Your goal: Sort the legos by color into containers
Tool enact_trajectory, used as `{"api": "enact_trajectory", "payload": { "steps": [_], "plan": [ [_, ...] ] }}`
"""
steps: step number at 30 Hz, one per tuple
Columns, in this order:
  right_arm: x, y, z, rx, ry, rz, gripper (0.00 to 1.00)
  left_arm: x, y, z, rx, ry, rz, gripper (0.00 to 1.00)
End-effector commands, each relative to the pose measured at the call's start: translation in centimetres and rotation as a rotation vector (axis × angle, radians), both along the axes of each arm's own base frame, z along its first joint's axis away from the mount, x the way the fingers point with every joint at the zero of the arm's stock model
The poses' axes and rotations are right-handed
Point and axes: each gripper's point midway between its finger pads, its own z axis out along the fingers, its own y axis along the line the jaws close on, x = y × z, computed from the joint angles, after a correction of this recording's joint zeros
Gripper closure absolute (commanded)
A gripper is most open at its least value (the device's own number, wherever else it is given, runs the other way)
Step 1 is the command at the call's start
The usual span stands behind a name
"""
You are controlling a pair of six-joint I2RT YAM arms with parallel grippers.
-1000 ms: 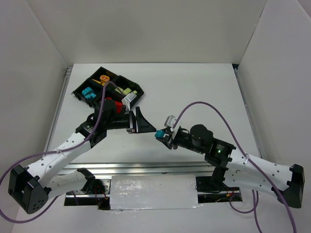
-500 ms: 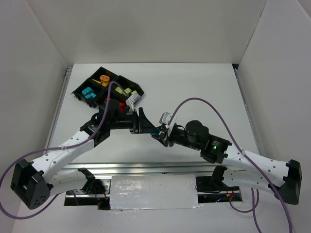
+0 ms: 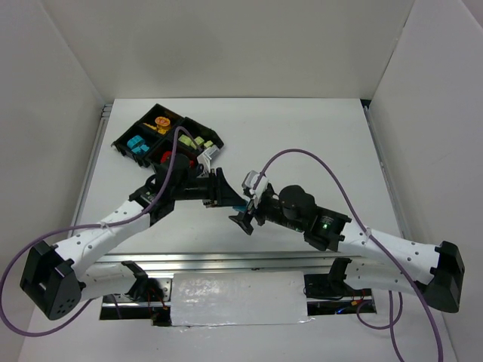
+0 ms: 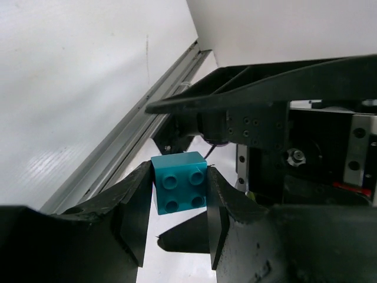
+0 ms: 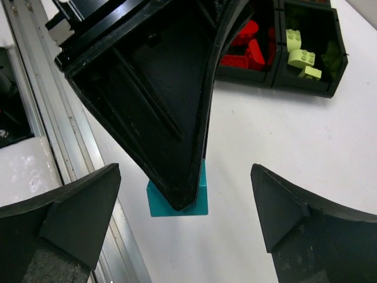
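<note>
White table [image 3: 317, 136], white walls on three sides. Entry: sort-by-colour job, status late.

Item 1: black tray [image 3: 119, 142], four compartments, set cornerwise twd far-left corner of table. Contents as seen:
- far compartment: orange/yellow pieces [image 3: 160, 121]
- left compartment: teal bricks [image 3: 136, 145]
- near compartment: red bricks [image 5: 247, 47]
- right compartment: pale green bricks [image 5: 303, 59]

One colour per compartment, so far as visible. Exact counts not readable.

Item 2: teal brick [image 4: 178, 181], single, four studs, not in tray. Location: over mid-table, nearer the near edge, apart from tray. Clamped in left claw [image 4: 177, 191], one finger on each side face, studs facing the wrist cam.

Item 3: right claw [image 5: 185, 177], fingers spread wide apart, one on each side of left claw's tip and the brick. Touches neither, as far as seen. Holds nothing.

Status: sorting looks nearly done. No other loose brick visible on table, though the arms cover part of it.

Outstanding, by judgement: the teal brick goes to the left compartment w/ the other teal. Left claw is the one nearer the tray, so the carry looks short.

Risk: the red compartment lies nearest the claw, so an early release could put the brick in the wrong bin.
</note>
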Motion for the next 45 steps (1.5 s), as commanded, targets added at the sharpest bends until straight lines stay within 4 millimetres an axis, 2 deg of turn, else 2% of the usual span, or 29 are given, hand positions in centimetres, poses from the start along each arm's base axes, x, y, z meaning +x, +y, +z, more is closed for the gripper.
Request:
{"api": "enact_trajectory", "payload": {
  "steps": [1, 4, 5, 6, 7, 8, 9, 11, 12, 15, 16, 17, 18, 21, 22, 23, 24, 25, 26, 29, 30, 31, 34, 36, 38, 39, 43, 44, 45],
  "plan": [
    [0.8, 0.5, 3.2, 0.133, -0.013, -0.056, 0.00, 1.5, 0.7, 2.1, 0.005, -0.096, 0.061, 1.00],
    [1.3, -0.4, 1.8, 0.142, 0.023, -0.123, 0.00, 4.4, 2.9, 1.7, 0.042, -0.081, 0.177, 1.00],
    [1.4, -1.0, 1.3, 0.151, 0.046, -0.156, 0.00, 6.4, 4.8, 1.3, 0.069, -0.061, 0.260, 1.00],
    [1.2, -1.4, 1.3, 0.162, 0.051, -0.165, 0.00, 7.5, 5.9, 1.1, 0.082, -0.057, 0.306, 1.00],
    [1.2, -1.6, 1.2, 0.175, 0.063, -0.176, 0.00, 9.3, 8.4, 0.6, 0.114, -0.032, 0.401, 1.00],
    [1.2, -1.9, 1.0, 0.188, 0.079, -0.195, 0.00, 10.5, 9.9, 0.2, 0.146, -0.026, 0.465, 1.00],
    [1.1, -2.3, 0.6, 0.209, 0.106, -0.213, 0.00, 13.3, 13.3, 0.2, 0.210, -0.041, 0.626, 1.00],
    [1.4, -2.9, 0.3, 0.222, 0.129, -0.262, 0.00, 15.2, 17.0, -0.7, 0.305, -0.010, 0.799, 1.00],
    [1.3, -3.1, 0.1, 0.229, 0.149, -0.274, 0.00, 17.1, 19.9, -0.9, 0.367, -0.012, 0.957, 1.00],
    [1.2, -3.0, -0.7, 0.210, 0.188, -0.283, 0.00, 20.6, 26.5, -2.0, 0.461, 0.054, 1.226, 1.00],
    [1.2, -3.0, -0.8, 0.198, 0.203, -0.288, 0.00, 21.7, 27.7, -1.0, 0.448, 0.058, 1.273, 1.00],
    [1.0, -2.7, -1.3, 0.189, 0.229, -0.286, 0.00, 23.1, 28.6, -2.6, 0.486, 0.094, 1.292, 1.00],
    [0.9, -2.6, -1.4, 0.184, 0.243, -0.286, 0.00, 24.1, 30.3, -2.9, 0.511, 0.102, 1.345, 1.00],
    [0.3, -2.6, -1.9, 0.178, 0.288, -0.279, 0.00, 27.3, 32.4, -3.0, 0.597, 0.113, 1.423, 0.91],
    [0.2, -2.6, -1.9, 0.184, 0.294, -0.278, 0.00, 27.9, 32.7, -3.2, 0.623, 0.130, 1.432, 0.90],
    [0.0, -2.7, -2.0, 0.193, 0.303, -0.275, 0.00, 29.5, 33.6, -3.2, 0.643, 0.146, 1.453, 0.89],
    [-0.1, -2.6, -2.0, 0.198, 0.308, -0.269, 0.00, 29.6, 34.8, -4.0, 0.677, 0.181, 1.468, 0.87],
    [-0.3, -2.6, -2.3, 0.193, 0.310, -0.258, 0.00, 30.6, 35.2, -4.4, 0.691, 0.191, 1.482, 0.86],
    [-0.4, -2.7, -2.6, 0.188, 0.308, -0.258, 0.00, 30.8, 35.6, -4.8, 0.708, 0.202, 1.493, 0.83],
    [-0.1, -2.8, -3.4, 0.165, 0.314, -0.274, 0.00, 32.0, 36.5, -6.3, 0.719, 0.221, 1.504, 0.69],
    [-0.1, -2.8, -3.6, 0.154, 0.315, -0.280, 0.00, 32.1, 37.0, -6.7, 0.733, 0.234, 1.510, 0.59],
    [-0.1, -2.8, -3.7, 0.141, 0.318, -0.280, 0.00, 32.6, 37.3, -7.0, 0.744, 0.237, 1.523, 0.56],
    [-0.2, -2.8, -3.7, 0.135, 0.322, -0.277, 0.00, 33.0, 37.7, -7.6, 0.757, 0.265, 1.520, 0.41],
    [-0.1, -2.8, -3.7, 0.141, 0.321, -0.279, 0.00, 32.8, 38.0, -8.0, 0.753, 0.294, 1.527, 0.25],
    [0.0, -2.8, -3.5, 0.147, 0.314, -0.285, 0.00, 32.5, 38.1, -8.2, 0.754, 0.302, 1.532, 0.17],
    [0.1, -2.8, -3.3, 0.149, 0.314, -0.286, 0.00, 32.1, 38.0, -8.5, 0.758, 0.315, 1.535, 0.01],
    [0.6, -3.0, -2.9, 0.142, 0.317, -0.325, 0.00, 31.4, 37.7, -7.8, 0.750, 0.319, 1.506, 0.01],
    [0.9, -3.3, -2.6, 0.152, 0.318, -0.355, 0.00, 31.2, 37.3, -7.4, 0.745, 0.316, 1.482, 0.01],
    [1.2, -3.8, -2.0, 0.172, 0.339, -0.403, 0.00, 30.7, 36.9, -6.1, 0.744, 0.284, 1.452, 0.00]
  ]
}}
